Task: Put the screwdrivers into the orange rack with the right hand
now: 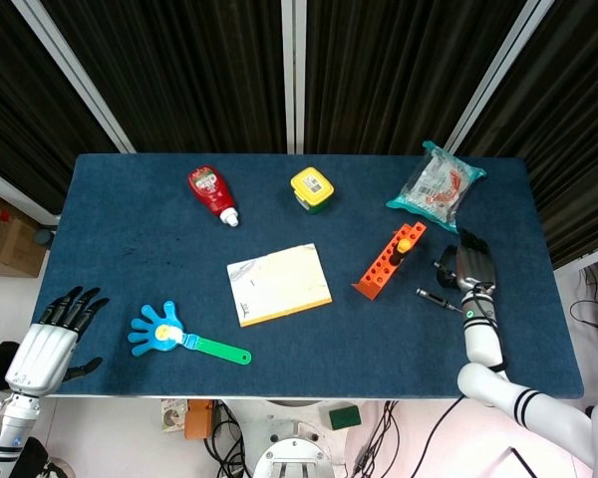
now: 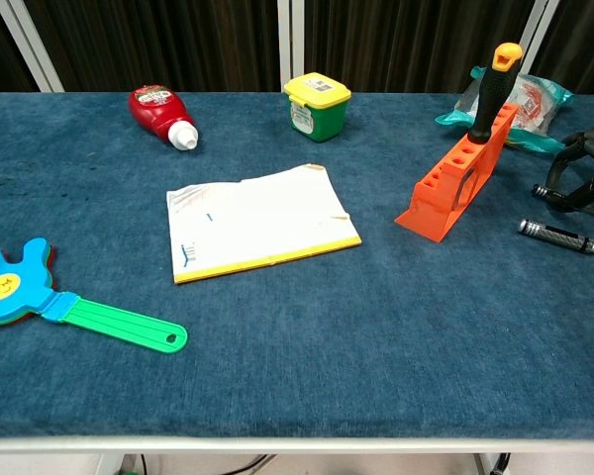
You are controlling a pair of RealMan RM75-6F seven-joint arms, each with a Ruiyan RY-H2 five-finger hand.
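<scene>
An orange rack (image 1: pixel 383 263) stands right of the desk's centre, one orange-capped screwdriver (image 2: pixel 489 87) upright in its far end. A slim silver screwdriver (image 2: pixel 559 236) lies beside the right hand (image 1: pixel 474 267), whose grip cannot be told. The left hand (image 1: pixel 52 334) hangs off the near-left corner, fingers spread, empty.

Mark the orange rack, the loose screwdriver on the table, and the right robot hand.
orange rack (image 2: pixel 453 188): chest view, side wall of the rack.
loose screwdriver (image 2: pixel 554 236): chest view, metal handle.
right robot hand (image 1: pixel 473 267): head view, back of the hand.
</scene>
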